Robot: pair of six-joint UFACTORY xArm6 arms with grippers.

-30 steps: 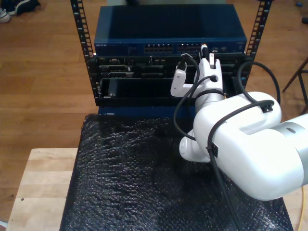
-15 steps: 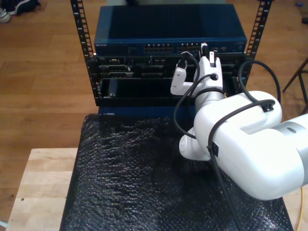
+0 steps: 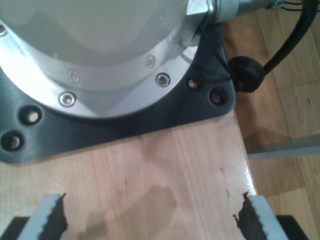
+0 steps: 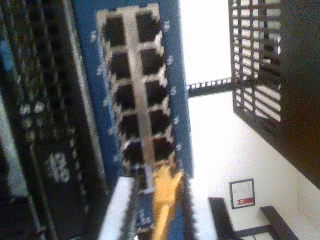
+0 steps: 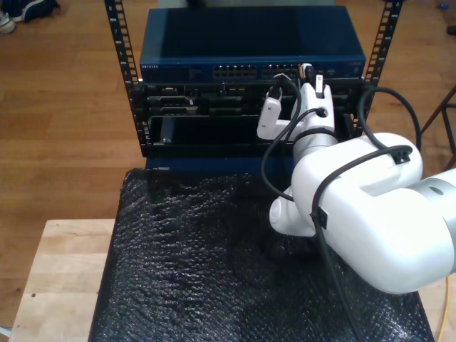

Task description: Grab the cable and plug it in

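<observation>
Opening its jaws around the cable [image 4: 165, 205], my second end effector [image 4: 159, 210] is letting go of the plug at the port block [image 4: 137, 90] of the blue switch [image 5: 249, 43] in the rack | my first end effector [image 3: 150, 220] is hanging open over the wooden surface [image 3: 165, 175] beside an arm base [image 3: 100, 60].

The exterior view looks down over the tabletop [image 5: 64, 271] toward the network switch [image 5: 249, 50]; the second wrist view faces its ports [image 4: 135, 90] close up.
</observation>
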